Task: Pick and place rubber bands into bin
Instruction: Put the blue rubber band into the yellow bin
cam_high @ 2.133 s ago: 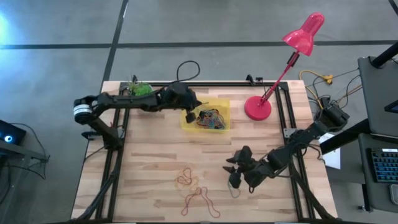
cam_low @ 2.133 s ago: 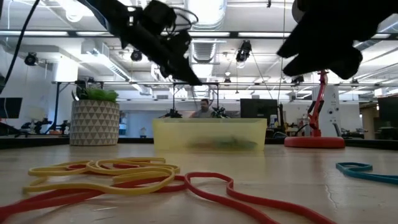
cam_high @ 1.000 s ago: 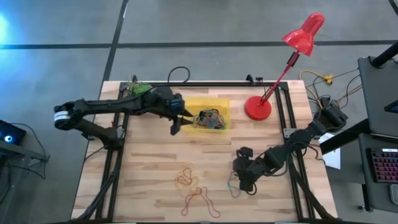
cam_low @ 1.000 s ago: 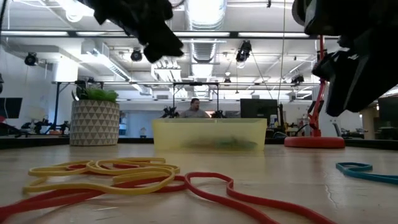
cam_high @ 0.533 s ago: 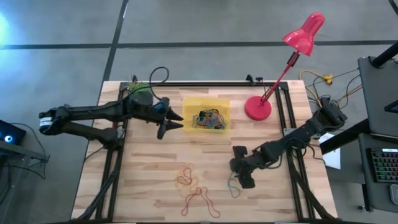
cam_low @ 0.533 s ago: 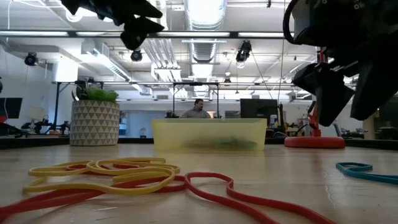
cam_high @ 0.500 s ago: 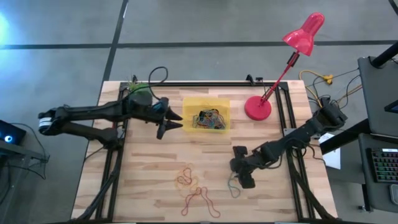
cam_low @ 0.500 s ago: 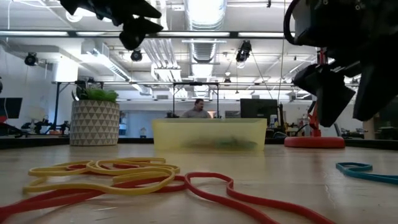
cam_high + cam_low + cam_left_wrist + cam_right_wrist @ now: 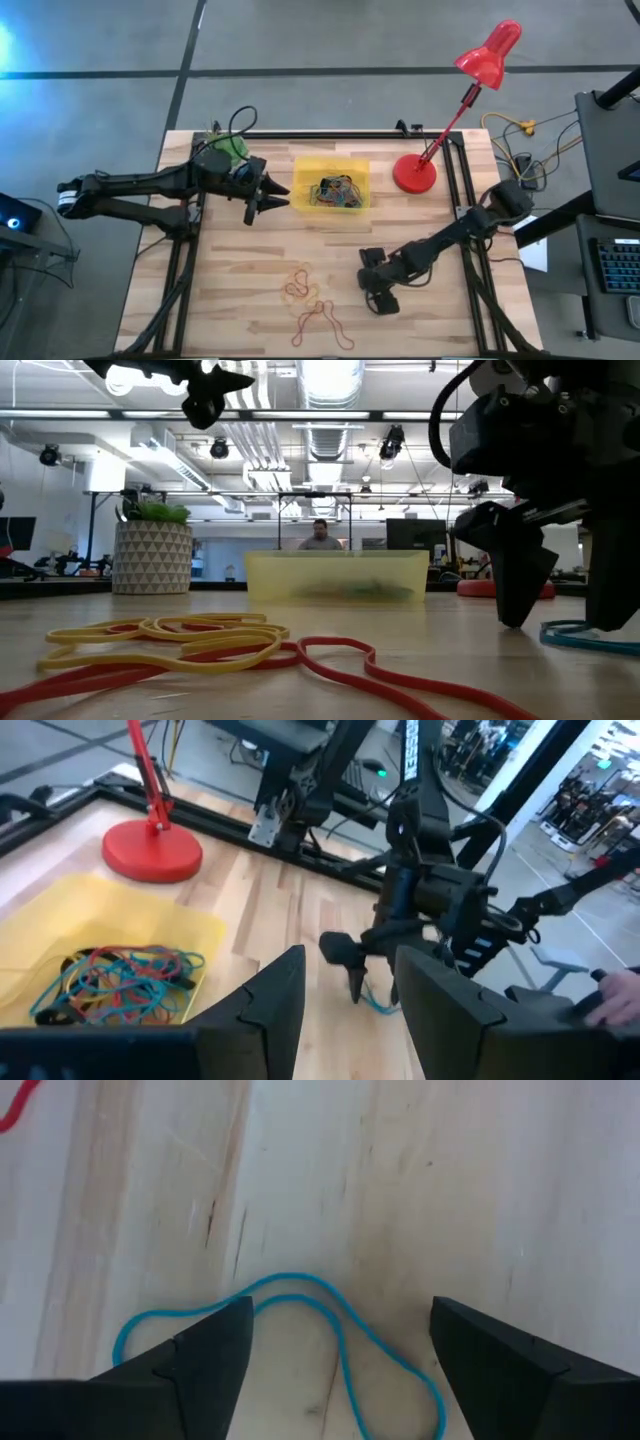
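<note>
The yellow bin (image 9: 300,170) stands at the table's far middle with a tangle of rubber bands (image 9: 338,190) inside. Loose yellow bands (image 9: 298,288) and a red band (image 9: 320,322) lie near the front edge. A blue band (image 9: 300,1302) lies flat to their right. My right gripper (image 9: 380,298) points down over it, open, one finger on each side of the band (image 9: 578,633) and low over the wood. My left gripper (image 9: 272,197) hovers open and empty, high above the table just left of the bin.
A red desk lamp (image 9: 414,173) stands right of the bin, and a potted plant (image 9: 225,145) sits at the far left. Black frame rails (image 9: 190,250) run along both table sides. A person (image 9: 322,538) sits in the room beyond the bin.
My left gripper has drawn back from the bin toward the table's left edge, now open and empty. My right gripper has come down over the blue band, which has stayed where it lay.
</note>
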Robot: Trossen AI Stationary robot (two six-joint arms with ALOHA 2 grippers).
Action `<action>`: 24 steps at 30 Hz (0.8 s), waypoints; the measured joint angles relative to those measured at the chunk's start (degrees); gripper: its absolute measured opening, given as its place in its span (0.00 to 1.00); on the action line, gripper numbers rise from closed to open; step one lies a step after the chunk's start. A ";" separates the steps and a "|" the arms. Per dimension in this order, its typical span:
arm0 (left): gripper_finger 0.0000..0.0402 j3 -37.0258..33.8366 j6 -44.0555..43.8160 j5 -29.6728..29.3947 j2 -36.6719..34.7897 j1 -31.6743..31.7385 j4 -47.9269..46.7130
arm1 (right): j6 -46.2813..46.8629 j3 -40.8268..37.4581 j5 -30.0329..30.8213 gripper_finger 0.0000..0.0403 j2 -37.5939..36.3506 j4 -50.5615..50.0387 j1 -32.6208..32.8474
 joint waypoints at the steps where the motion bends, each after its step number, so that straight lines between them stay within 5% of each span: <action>1: 0.35 0.00 0.00 -0.04 0.02 -0.02 0.18 | -0.01 0.36 0.07 0.72 0.38 -0.22 0.01; 24: 0.35 0.00 0.17 -0.17 0.48 -0.13 -0.07 | 12.21 9.92 -2.20 0.63 6.16 -24.56 1.37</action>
